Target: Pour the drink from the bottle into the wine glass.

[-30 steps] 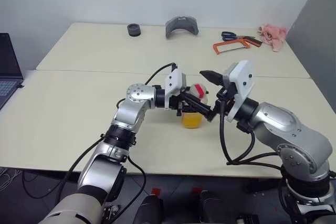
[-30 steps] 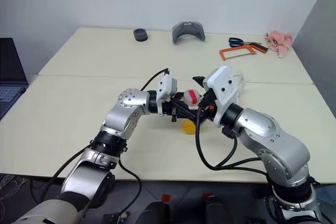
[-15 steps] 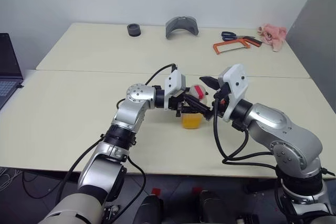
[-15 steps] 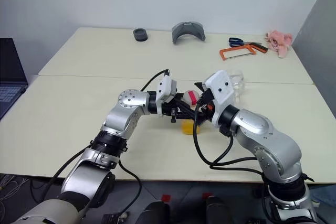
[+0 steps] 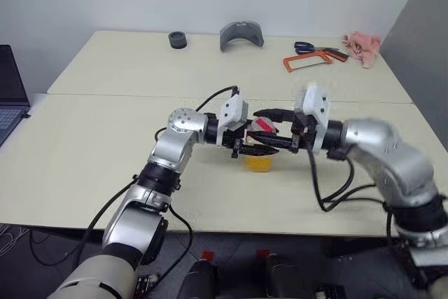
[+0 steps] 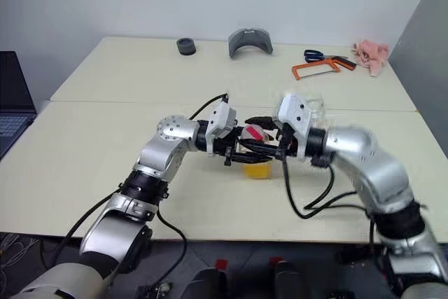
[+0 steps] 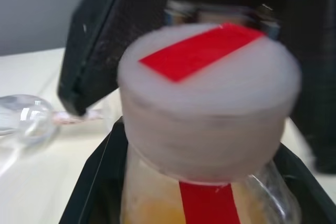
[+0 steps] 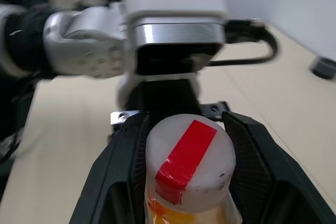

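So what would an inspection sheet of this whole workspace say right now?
Surface: two pale tables pushed together, seam between them.
Job's things: bottle upright, orange drink inside, cap on; wine glass behind the right arm, its pose unclear.
Clutter: black ring, grey curved part, orange hacksaw, scissors, pink cloth along the far edge.
Grippers: left gripper shut on the bottle; right gripper with a finger either side of the cap, grip unclear.
Cables: black leads looping off both wrists.
Surroundings: laptop at far left, plain wall behind.
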Available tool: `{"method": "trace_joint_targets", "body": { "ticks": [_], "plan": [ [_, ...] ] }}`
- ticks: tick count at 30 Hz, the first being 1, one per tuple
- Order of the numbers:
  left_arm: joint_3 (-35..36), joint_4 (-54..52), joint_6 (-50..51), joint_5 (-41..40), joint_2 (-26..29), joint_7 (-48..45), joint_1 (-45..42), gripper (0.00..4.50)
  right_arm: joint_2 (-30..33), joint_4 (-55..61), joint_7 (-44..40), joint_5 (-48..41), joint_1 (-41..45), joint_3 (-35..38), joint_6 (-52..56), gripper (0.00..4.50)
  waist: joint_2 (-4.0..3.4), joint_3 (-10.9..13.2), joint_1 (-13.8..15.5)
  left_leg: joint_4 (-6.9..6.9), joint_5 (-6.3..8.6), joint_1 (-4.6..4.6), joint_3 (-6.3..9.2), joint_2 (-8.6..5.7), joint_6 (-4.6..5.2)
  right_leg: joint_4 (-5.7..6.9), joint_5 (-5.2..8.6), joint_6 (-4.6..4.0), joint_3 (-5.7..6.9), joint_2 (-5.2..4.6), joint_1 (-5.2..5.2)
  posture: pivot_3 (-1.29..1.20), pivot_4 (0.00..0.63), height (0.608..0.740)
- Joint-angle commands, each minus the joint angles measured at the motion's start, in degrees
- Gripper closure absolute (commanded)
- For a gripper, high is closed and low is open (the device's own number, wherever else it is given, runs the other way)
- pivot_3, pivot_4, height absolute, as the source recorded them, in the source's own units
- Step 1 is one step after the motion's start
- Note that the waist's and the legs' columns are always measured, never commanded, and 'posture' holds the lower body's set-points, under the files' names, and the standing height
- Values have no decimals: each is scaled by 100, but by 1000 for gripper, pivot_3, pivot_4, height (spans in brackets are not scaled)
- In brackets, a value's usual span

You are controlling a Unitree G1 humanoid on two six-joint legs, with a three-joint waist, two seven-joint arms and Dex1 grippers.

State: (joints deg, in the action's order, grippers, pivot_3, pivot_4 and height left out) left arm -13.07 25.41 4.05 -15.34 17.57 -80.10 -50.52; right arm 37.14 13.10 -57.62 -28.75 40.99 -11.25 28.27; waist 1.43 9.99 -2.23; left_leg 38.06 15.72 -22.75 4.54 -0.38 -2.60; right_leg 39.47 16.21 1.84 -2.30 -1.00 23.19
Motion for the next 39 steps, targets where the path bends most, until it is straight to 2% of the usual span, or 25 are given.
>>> {"method": "trace_joint_targets", "body": {
  "ticks": [1,4,5,10,11,14,19,22,25,33,36,39],
  "plan": [
    [194,142,-86,-58,25,-26,-331,2419,-65,-458,-964,-89,305,-218,-153,2620,-1,0,-11,-2,0,0,2,1,0,1,0,-2,0,0,1,0,150,740],
    [256,176,-70,-65,15,89,-324,2421,-95,-459,-810,36,220,-65,-154,2620,0,0,-6,-3,0,-8,9,2,-1,1,0,-3,1,-9,5,0,150,740],
    [271,164,-61,-64,20,120,-304,2428,-136,-425,-675,32,158,49,-160,1890,0,0,-6,-3,-1,-15,11,4,-2,1,0,-3,0,-16,12,0,150,740],
    [383,157,60,-126,11,363,-228,2590,-175,711,407,-439,-532,965,476,383,0,0,39,1,-1,-19,27,5,-2,-1,0,-2,-6,-32,13,0,150,740],
    [417,184,86,-135,-5,416,-235,2603,-267,1077,747,-676,-719,1171,714,334,0,0,43,1,-1,-19,27,4,-2,-1,0,-2,-7,-32,13,0,150,740],
    [521,251,176,-164,-56,513,-262,2623,-797,2154,2022,-1061,-1263,1459,1254,334,0,0,35,0,-1,-19,37,5,-2,2,0,-2,-6,-33,12,0,150,740],
    [547,440,131,-107,-132,510,-346,2669,-1787,2848,3968,179,-1781,687,1321,334,-1,-1,20,1,-1,-15,32,-1,-2,9,1,-1,-9,-26,13,0,150,740],
    [549,546,116,-119,-183,457,-414,2679,-2252,2702,4620,688,-1772,490,1239,334,-2,-1,24,3,-2,-11,30,-4,-4,14,1,-1,-10,-21,13,0,150,740],
    [564,622,100,-136,-234,417,-465,2680,-2339,2556,4770,886,-1715,544,1223,334,-2,-1,28,4,-2,-13,29,-5,-5,12,1,-1,-10,-21,13,0,150,740],
    [592,604,84,-131,-292,437,-435,2680,-2348,2438,4661,759,-1684,691,1370,334,-2,-1,21,1,-1,-12,26,-6,-3,10,1,-2,-9,-17,13,0,150,740],
    [601,566,90,-129,-289,465,-404,2680,-2376,2379,4545,652,-1662,716,1361,917,-2,-1,19,1,-1,-12,24,-6,-2,10,1,-2,-9,-16,13,0,150,740],
    [610,557,84,-127,-274,486,-389,2680,-2338,2334,4335,467,-1638,726,1401,1909,-2,-1,19,1,-1,-12,25,-6,-2,10,1,-2,-10,-17,13,0,150,740]
  ]
}}
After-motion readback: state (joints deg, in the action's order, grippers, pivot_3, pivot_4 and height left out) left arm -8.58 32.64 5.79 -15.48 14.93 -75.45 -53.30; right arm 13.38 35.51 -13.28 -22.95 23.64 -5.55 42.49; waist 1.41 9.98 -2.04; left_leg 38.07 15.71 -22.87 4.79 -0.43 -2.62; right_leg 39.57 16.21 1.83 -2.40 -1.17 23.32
